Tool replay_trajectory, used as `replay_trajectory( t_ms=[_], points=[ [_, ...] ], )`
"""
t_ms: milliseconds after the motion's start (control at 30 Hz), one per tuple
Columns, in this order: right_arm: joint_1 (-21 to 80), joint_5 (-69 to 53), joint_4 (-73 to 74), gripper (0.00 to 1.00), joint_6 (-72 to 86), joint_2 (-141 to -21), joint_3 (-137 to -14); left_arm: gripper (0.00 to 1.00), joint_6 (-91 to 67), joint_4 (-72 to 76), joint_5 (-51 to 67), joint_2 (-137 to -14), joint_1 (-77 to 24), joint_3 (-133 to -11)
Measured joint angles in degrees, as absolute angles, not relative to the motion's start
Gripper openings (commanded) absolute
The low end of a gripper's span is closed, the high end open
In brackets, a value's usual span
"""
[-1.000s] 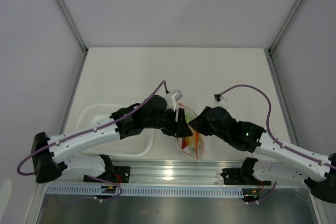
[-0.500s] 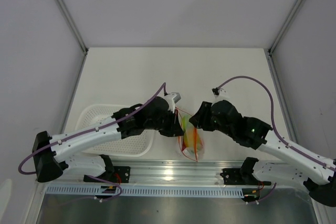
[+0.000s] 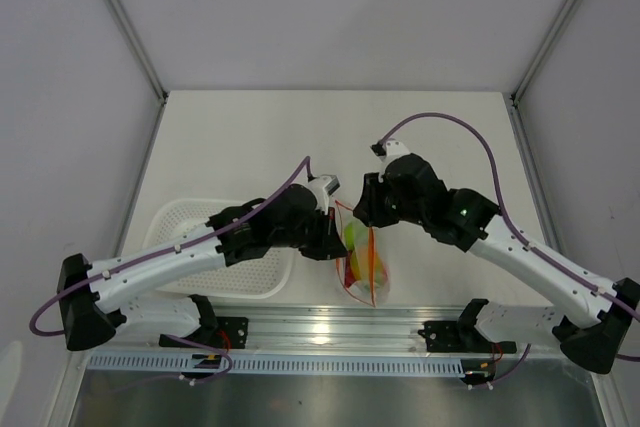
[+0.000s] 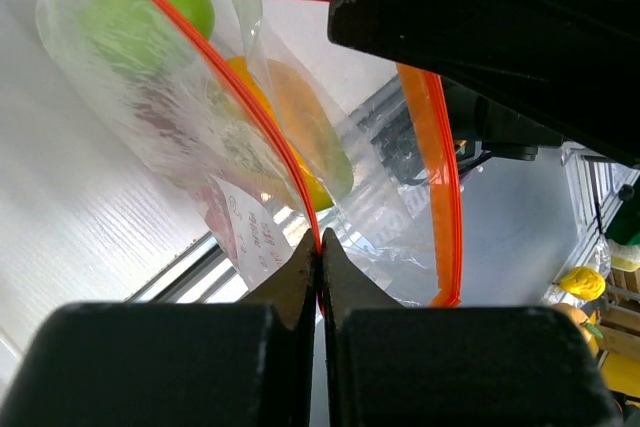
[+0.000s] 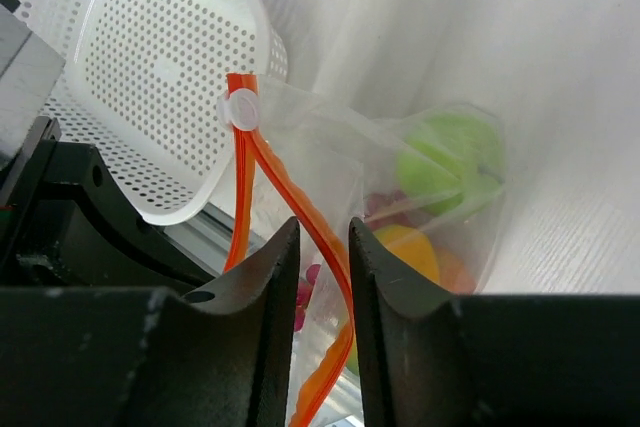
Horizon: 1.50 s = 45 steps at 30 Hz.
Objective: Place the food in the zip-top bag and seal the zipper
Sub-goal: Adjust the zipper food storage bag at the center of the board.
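Fruit is in the bag (image 3: 362, 269); both grippers are at the zipper (image 4: 252, 112).

The left gripper (image 4: 318, 249) is clamped shut on the orange strip, and the bag hangs just beyond its tips with the green apple (image 4: 165, 19) and mango (image 4: 305, 142) inside. The right gripper (image 5: 322, 235) has its jaws slightly apart, astride the strip on the other side of the bag's mouth, with a white tab (image 5: 240, 108) further along and the basket (image 5: 150, 57) behind it. The film looks thin, crinkly and slippery, and the load light, so the stiffer strip is probably the best place to hold. Compared with 1 second ago, the left gripper has closed, the right arm has swung away from the near edge, and the bag's mouth is pulled longer between the 2 grippers.
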<state>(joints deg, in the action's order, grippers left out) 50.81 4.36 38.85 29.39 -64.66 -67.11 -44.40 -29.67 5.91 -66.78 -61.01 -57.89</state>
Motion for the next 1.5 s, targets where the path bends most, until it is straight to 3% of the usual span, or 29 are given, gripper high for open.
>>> replay_trajectory(
  t_ms=[700, 800, 867, 1000, 1033, 1267, 1333, 1500],
  points=[
    [50.74, -2.09, 38.41, 0.32, 20.6, -72.69, -70.87, 0.01, -44.4, -30.63, 5.67, -66.17, -61.01, -58.19],
    [50.74, -2.22, 38.24, 0.18, 20.08, -73.93, -70.98, 0.01, -44.4, -30.63, 5.67, -66.17, -61.01, -58.19],
    [50.74, -2.28, 38.17, 0.01, 19.73, -74.5, -71.13, 0.01, -44.4, -30.65, 5.65, -66.17, -61.01, -58.19],
    [50.74, -2.5, 37.5, 0.0, 21.61, -74.7, -71.18, 0.01, -44.29, -30.83, 4.97, -65.98, -61.01, -58.19],
    [50.74, -2.59, 37.21, 0.0, 22.61, -74.7, -71.18, 0.03, -44.25, -30.94, 4.71, -65.8, -61.01, -58.19],
    [50.74, -3.07, 33.43, 0.0, 32.42, -72.14, -69.04, 0.66, -43.16, -31.07, 4.19, -63.48, -61.01, -58.19],
    [50.76, -2.44, 33.21, 0.0, 34.83, -70.96, -68.34, 0.78, -43.09, -31.0, 4.19, -62.5, -61.01, -58.17],
    [51.05, 0.97, 32.6, 0.0, 40.42, -69.32, -67.51, 0.82, -43.05, -30.74, 4.19, -61.3, -61.01, -58.19]
  ],
)
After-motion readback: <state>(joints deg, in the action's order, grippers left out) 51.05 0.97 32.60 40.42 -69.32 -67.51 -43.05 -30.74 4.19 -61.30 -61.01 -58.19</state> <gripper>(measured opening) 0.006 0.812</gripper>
